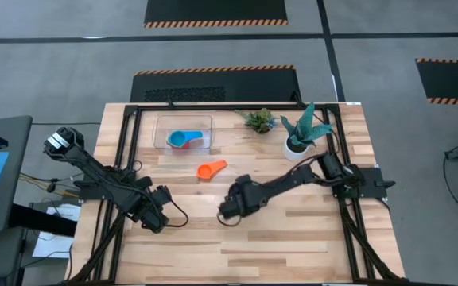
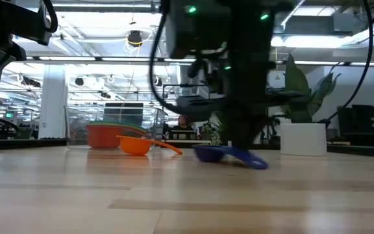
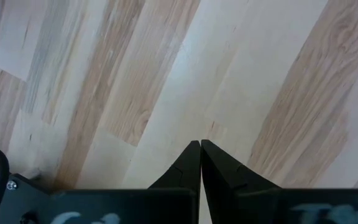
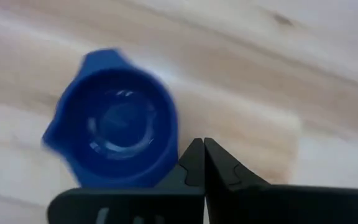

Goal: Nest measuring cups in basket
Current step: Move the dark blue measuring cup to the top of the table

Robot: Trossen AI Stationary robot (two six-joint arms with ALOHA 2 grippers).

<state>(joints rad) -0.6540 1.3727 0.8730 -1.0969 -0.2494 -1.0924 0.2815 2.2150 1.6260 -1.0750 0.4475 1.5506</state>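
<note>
A dark blue measuring cup (image 4: 117, 146) is upright by my right gripper, with the table (image 1: 293, 238) below it, open side up; in the low view it (image 2: 229, 155) lies right of centre. My right gripper (image 4: 199, 144) is shut and points down beside its rim, hiding it in the high view (image 1: 227, 208). An orange cup (image 1: 211, 168) lies on the wood between that gripper and the clear basket (image 1: 161, 127). The basket holds a light blue cup (image 1: 178, 140) with red (image 2: 102, 136) and green beneath. My left gripper (image 3: 201, 144) is shut over bare wood at the near left (image 1: 159, 218). My right gripper's shut fingers (image 4: 188, 158) come slanting down from above and stand right at the dark blue cup's rim (image 4: 166, 158). I cannot tell whether they touch it, or whether the cup is carried low over the table.
A white plant pot (image 1: 296, 147) with a green plant and a smaller plant (image 1: 259, 121) stand at the far right. Black frame rails (image 1: 130, 143) run along the table's left, right and far sides. Bare wood lies across the near half.
</note>
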